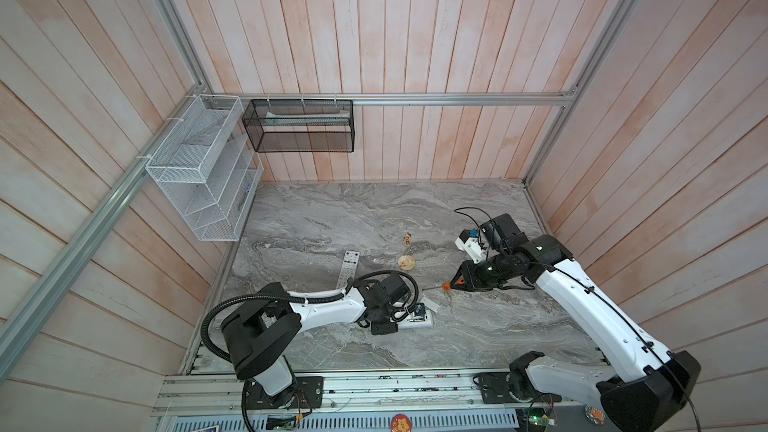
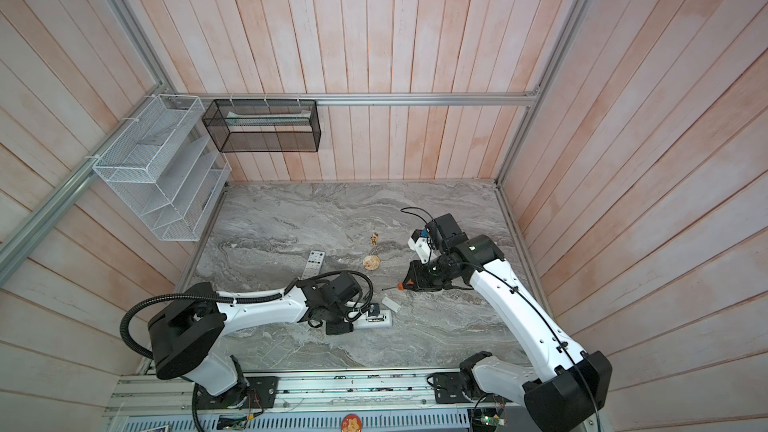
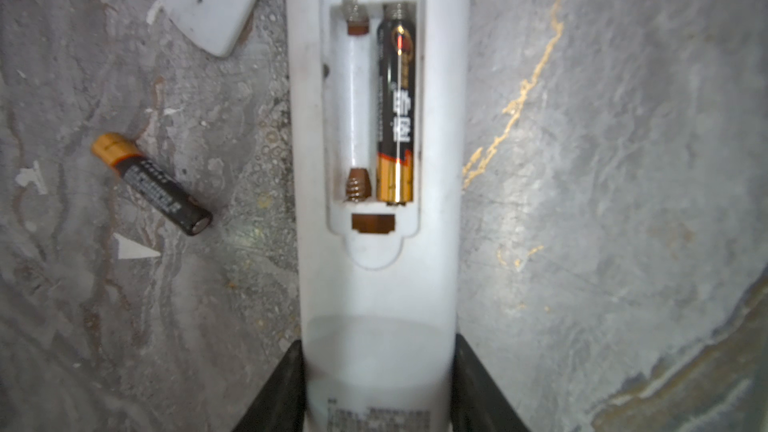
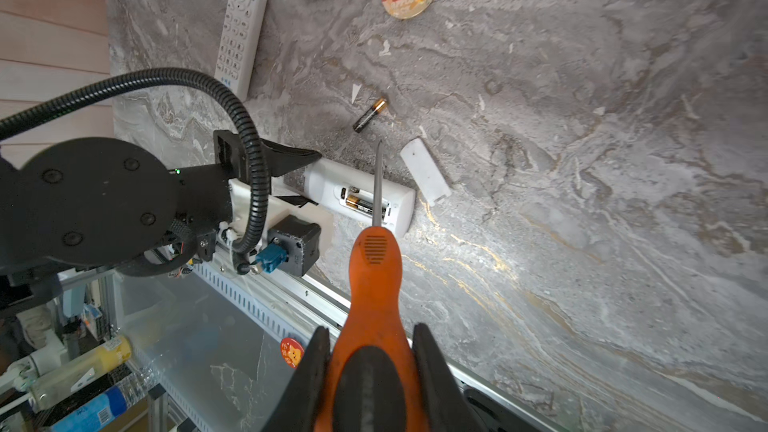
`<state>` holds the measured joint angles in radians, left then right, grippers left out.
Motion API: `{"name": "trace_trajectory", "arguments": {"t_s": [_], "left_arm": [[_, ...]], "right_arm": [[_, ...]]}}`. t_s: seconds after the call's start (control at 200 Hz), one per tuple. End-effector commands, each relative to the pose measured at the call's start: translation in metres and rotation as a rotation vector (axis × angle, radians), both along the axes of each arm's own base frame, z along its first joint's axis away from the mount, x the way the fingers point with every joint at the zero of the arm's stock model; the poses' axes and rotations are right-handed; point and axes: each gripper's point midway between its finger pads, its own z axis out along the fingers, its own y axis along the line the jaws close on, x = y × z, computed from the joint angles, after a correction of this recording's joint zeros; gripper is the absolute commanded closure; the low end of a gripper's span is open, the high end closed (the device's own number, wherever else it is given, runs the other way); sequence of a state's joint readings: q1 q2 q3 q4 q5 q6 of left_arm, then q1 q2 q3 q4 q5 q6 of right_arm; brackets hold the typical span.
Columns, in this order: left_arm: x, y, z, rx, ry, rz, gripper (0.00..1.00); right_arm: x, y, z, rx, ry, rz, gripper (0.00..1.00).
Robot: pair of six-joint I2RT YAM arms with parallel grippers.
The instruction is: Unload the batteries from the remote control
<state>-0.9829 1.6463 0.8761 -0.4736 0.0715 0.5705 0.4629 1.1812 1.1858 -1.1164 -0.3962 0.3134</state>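
The white remote control (image 3: 378,305) lies back up on the marble table, and my left gripper (image 3: 378,388) is shut on its near end. Its battery bay is uncovered. One black and gold battery (image 3: 397,110) sits in one slot; the slot beside it (image 3: 357,97) is empty. A second battery (image 3: 151,184) lies loose on the table next to the remote. In both top views my right gripper (image 1: 459,280) hangs right of the remote (image 1: 419,322), shut on an orange-handled screwdriver (image 4: 376,284). The screwdriver's shaft points over the bay.
A white cover plate (image 4: 426,176) lies just past the remote's far end. A second remote (image 1: 348,265) lies buttons up farther back, with a round badge (image 1: 406,261) and a small figurine (image 1: 408,238) behind. Wire baskets (image 1: 199,168) hang at back left.
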Motion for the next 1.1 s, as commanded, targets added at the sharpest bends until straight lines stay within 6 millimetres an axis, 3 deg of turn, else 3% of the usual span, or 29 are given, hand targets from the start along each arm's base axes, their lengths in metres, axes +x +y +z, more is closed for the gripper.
{"name": "trace_trajectory", "arguments": {"t_s": [0.0, 0.25, 0.42, 0.555, 0.605, 0.72, 0.775, 0.905, 1.095], "left_arm": [[-0.027, 0.047, -0.048, 0.207, 0.104, -0.009, 0.85], [-0.026, 0.045, -0.047, 0.203, 0.106, -0.006, 0.85], [-0.025, 0.044, -0.045, 0.201, 0.103, -0.007, 0.85], [-0.025, 0.045, -0.043, 0.204, 0.092, -0.028, 0.84], [-0.023, 0.046, -0.043, 0.207, 0.079, -0.028, 0.75], [-0.012, 0.049, -0.04, 0.218, 0.022, 0.003, 0.36], [-0.008, 0.051, -0.038, 0.222, -0.004, 0.015, 0.26], [-0.005, 0.055, -0.035, 0.223, -0.021, 0.034, 0.23], [-0.008, 0.059, -0.036, 0.229, -0.004, 0.044, 0.23]], "right_arm": [[-0.014, -0.013, 0.005, -0.046, 0.023, -0.004, 1.0], [-0.049, -0.012, -0.005, 0.0, 0.145, -0.001, 1.0], [-0.052, 0.004, -0.005, 0.058, 0.158, 0.027, 1.0], [-0.044, -0.001, -0.011, 0.013, 0.127, 0.012, 1.0], [-0.041, -0.002, -0.012, 0.011, 0.113, 0.009, 1.0], [-0.033, 0.0, -0.014, 0.031, 0.091, 0.002, 1.0], [-0.029, 0.001, -0.013, 0.044, 0.076, -0.001, 1.0], [-0.025, 0.004, -0.01, 0.071, 0.056, 0.005, 1.0], [-0.038, 0.0, -0.011, 0.06, 0.096, 0.025, 1.0]]}}
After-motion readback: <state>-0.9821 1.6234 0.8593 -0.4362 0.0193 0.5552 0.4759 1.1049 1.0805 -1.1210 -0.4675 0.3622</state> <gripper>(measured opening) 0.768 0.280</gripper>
